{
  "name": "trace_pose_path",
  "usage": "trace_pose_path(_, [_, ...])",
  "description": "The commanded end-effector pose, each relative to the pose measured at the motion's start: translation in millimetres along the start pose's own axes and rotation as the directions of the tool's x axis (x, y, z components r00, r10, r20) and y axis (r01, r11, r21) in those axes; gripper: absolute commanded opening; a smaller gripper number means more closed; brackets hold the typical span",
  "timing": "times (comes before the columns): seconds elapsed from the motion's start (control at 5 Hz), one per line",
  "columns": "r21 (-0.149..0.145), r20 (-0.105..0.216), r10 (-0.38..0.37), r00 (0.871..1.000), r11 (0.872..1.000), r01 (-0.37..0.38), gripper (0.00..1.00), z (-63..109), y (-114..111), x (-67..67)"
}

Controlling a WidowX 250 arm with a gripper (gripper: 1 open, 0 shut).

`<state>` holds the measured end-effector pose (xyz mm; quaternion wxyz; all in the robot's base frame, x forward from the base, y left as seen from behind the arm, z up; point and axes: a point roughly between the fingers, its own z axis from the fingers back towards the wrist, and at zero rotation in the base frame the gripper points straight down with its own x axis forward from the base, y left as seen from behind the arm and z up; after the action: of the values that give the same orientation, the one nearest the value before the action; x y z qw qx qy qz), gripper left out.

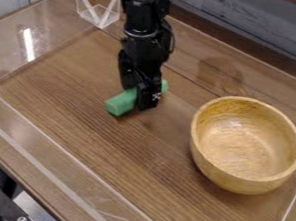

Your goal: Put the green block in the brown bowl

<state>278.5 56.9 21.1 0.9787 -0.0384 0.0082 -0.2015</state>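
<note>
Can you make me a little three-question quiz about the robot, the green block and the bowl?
1. True or false: the green block is inside the brown bowl.
2. What lies inside the bowl? A) a block B) nothing C) a spoon
3. Fill in: the gripper points straight ____ over the block.

Key: 1 false, it lies on the table. 2 B. 3 down, with its fingers closed on the block.
</note>
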Motion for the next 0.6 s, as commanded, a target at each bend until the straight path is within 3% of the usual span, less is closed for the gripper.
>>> trace_pose_path(0.0, [0.019, 0.031, -0.010, 0.999, 1.000, 0.009, 0.00, 10.8, 1.6, 5.6])
trace_pose_path(0.4, [0.020, 0.023, 0.005, 1.000, 1.000, -0.005, 0.00, 23.2, 1.2, 5.1])
